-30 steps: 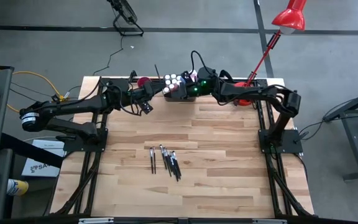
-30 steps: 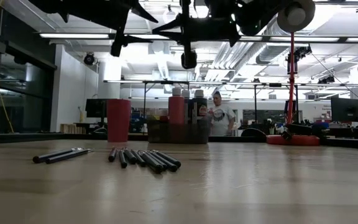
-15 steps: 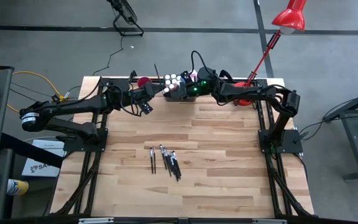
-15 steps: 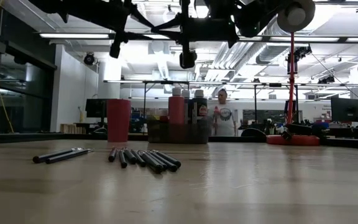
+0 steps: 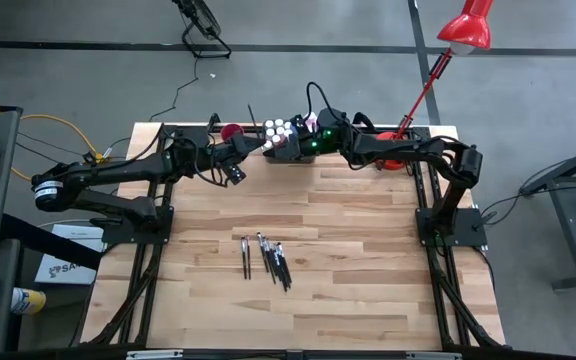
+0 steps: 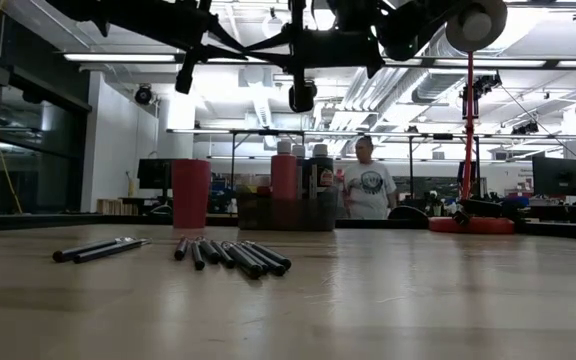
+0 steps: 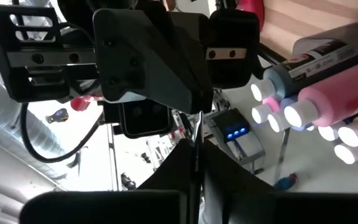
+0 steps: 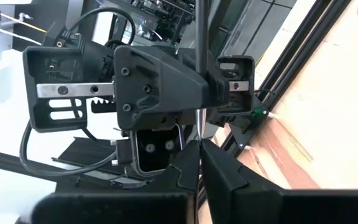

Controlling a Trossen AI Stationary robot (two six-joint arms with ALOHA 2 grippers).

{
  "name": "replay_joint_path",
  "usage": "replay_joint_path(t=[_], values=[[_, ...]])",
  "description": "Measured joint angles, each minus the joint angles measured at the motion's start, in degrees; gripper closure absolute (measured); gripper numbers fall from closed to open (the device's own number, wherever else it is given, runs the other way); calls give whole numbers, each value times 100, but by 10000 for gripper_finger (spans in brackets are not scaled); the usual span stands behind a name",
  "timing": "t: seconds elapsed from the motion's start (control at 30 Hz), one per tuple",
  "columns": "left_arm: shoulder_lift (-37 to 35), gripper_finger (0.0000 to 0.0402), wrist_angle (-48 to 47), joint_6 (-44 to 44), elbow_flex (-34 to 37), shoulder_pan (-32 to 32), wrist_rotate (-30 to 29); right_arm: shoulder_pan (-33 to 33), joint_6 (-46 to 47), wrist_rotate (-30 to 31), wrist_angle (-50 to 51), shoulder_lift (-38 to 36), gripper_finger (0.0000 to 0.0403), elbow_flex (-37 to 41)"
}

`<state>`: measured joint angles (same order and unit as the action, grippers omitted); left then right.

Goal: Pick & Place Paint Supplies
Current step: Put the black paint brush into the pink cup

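At the far edge of the pale wooden bench [image 5: 368, 250], my left pincer [image 5: 265, 146] and right pincer [image 5: 290, 143] meet tip to tip above the grey rectangular tray [image 5: 280, 152] of pale-capped paint bottles [image 5: 280, 127]. Both are closed on one thin dark-handled paintbrush [image 8: 200, 37]. The red cylindrical cup [image 5: 233, 131] stands just beside the tray. Toward the near edge, the remaining loose dark paintbrushes [image 5: 268, 258] lie side by side on the bench.
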<state>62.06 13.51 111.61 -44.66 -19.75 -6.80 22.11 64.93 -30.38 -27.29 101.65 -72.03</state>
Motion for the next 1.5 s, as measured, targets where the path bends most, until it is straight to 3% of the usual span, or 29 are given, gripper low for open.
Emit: replay_joint_path(t=[0.23, 0.43, 0.57, 0.7, 0.8, 1.0, 1.3, 1.5], values=[[0, 392, -62, -388, 2, 0, -12, 11, -73, -334, -35, 0, 320, 0], [0, 392, -58, -740, 2, -11, -242, 172, 103, -1556, -40, -4, 220, 0], [-3, 392, -2, -1378, 4, -13, -369, 285, 168, -1992, 52, -62, 183, 0], [-15, 392, 28, -2665, 4, -108, -508, 401, 72, -2092, 141, -169, 180, 0], [-72, 392, -40, -4217, 6, -399, -515, 497, -99, -1996, 152, -258, 187, 0], [-79, 392, -112, -6973, 11, -1267, 53, 735, -288, -1912, 175, -339, 203, -2], [-83, 392, 78, -9711, 201, -2523, 1149, 804, -525, -1912, 232, -339, 214, -2], [-80, 392, 937, -10706, 853, -3035, 1547, 802, -718, -1909, 325, -339, 214, -2]])
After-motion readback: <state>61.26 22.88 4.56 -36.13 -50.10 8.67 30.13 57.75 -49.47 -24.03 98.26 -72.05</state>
